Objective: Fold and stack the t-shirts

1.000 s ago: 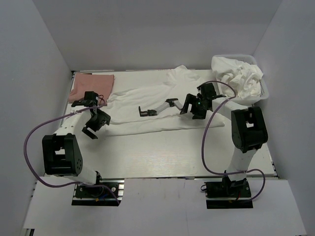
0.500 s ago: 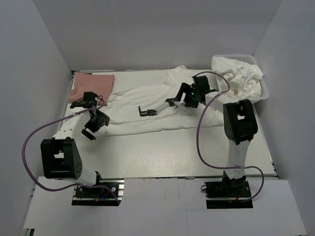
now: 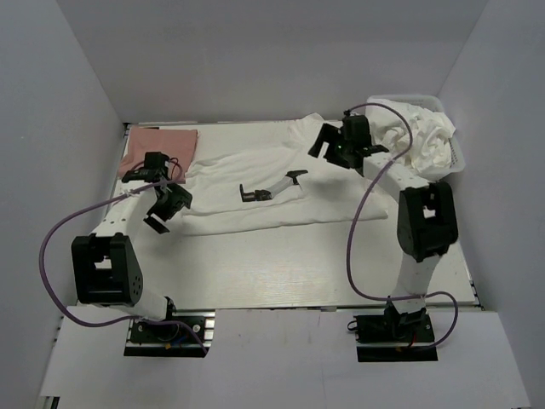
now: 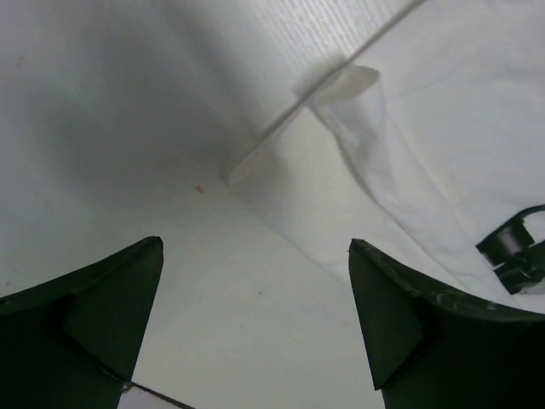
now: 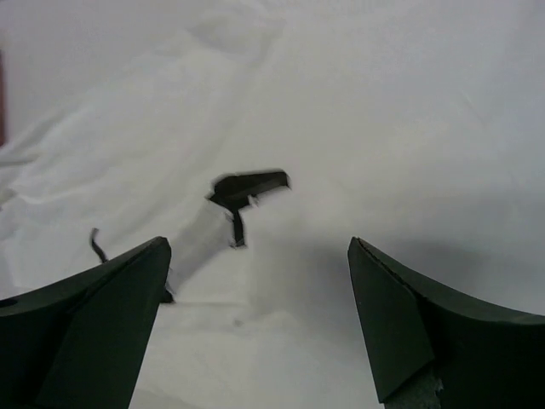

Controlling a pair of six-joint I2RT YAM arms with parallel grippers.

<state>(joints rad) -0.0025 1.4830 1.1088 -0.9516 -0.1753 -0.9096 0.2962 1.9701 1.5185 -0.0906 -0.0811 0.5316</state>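
Left tool: gaped empty at edge of white t-shirt.
Right tool: gaped empty above it.
Dark print: was on it.

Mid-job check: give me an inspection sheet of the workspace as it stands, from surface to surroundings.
Surface: white table; a tiny orange speck beside the shirt's edge.
Job's things: white t-shirt spread out and wrinkled mid-table; pink t-shirt folded at the far left corner; crumpled white shirts heaped in the bin, far right.
Print: a black-and-grey design is on the white t-shirt.
Grippers: left gripper open and empty, at the shirt's left edge; right gripper open and empty, above the shirt's far right part.
Cables: a left purple cable and a right purple cable each loop off their arm.
Surroundings: plain white walls on three sides.
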